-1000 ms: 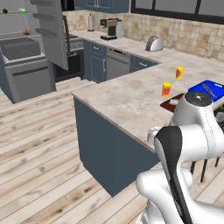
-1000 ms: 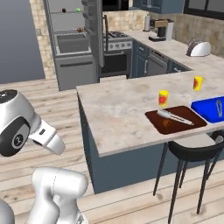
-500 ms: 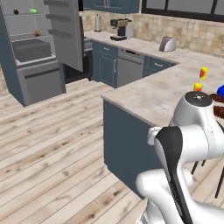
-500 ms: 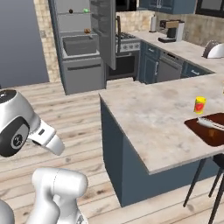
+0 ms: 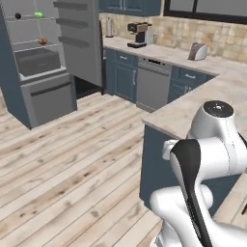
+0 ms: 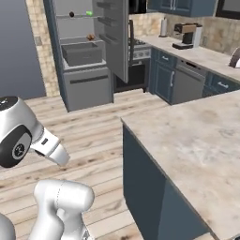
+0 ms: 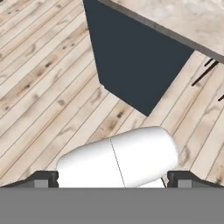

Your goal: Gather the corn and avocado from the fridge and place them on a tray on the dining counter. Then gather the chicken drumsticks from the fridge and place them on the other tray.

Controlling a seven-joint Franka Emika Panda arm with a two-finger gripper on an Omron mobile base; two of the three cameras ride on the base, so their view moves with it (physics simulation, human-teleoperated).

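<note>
Base has driven nearer the fridge; shelf items blurry, perhaps food.

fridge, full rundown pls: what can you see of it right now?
The fridge is a tall grey-blue unit standing on the wood floor against the far wall, its door swung open. The pale interior has shelves: a small dark item and a green item sit on the top one, a brownish item on the next. Below is a grey bin, then a closed drawer front with a dark handle. Nothing else touches it.
</note>
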